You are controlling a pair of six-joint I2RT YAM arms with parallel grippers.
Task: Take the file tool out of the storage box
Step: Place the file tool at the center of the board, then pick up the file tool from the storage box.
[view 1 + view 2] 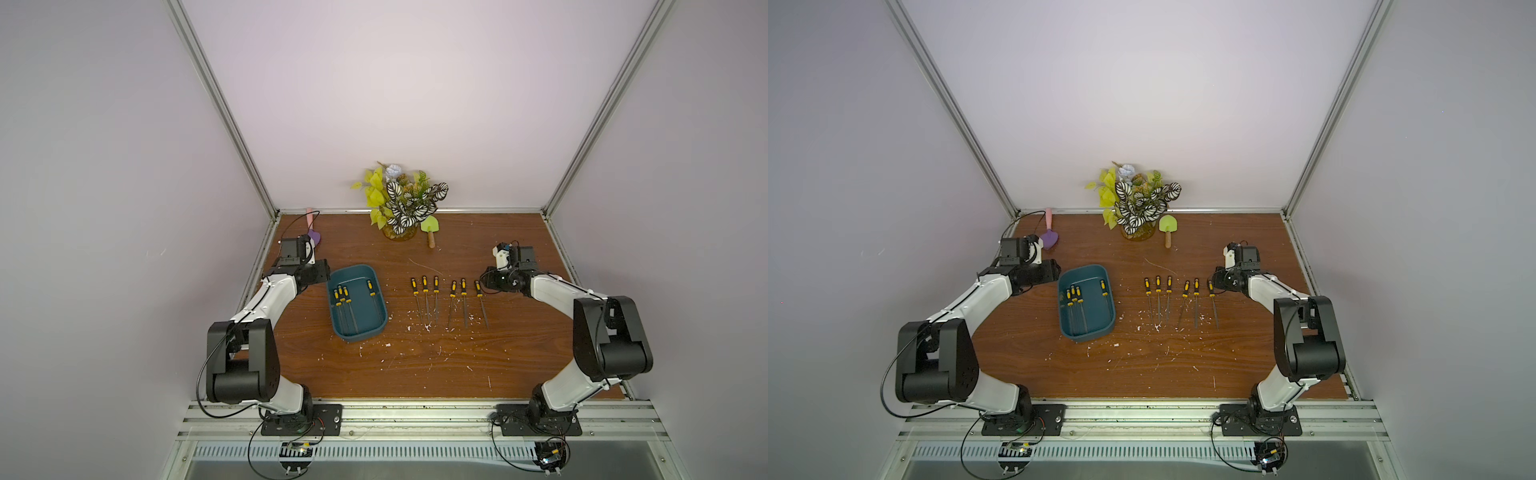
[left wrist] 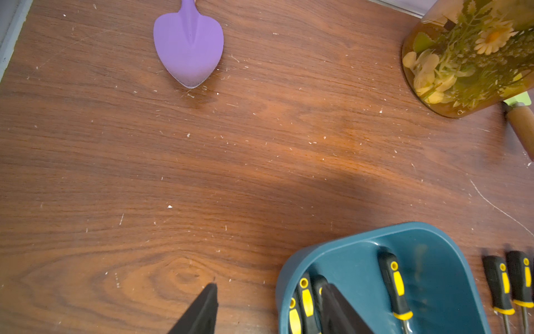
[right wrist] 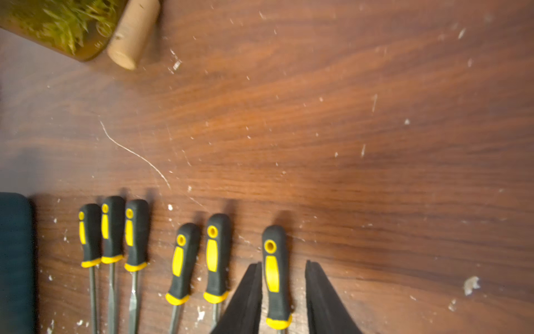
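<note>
Six files (image 1: 425,287) lie right of the storage box (image 1: 361,308)

Both top views are bright and evenly lit from overhead. The back wall (image 1: 407,104) washes out pale, and the frame rails (image 1: 224,112) splay with wide-angle distortion. In the left wrist view the wooden tabletop (image 2: 260,162) and purple trowel (image 2: 189,49) look sharp, with a short soft shadow under the trowel. The right wrist view is blurred, and its 6 file handles (image 3: 218,254) smear.
</note>
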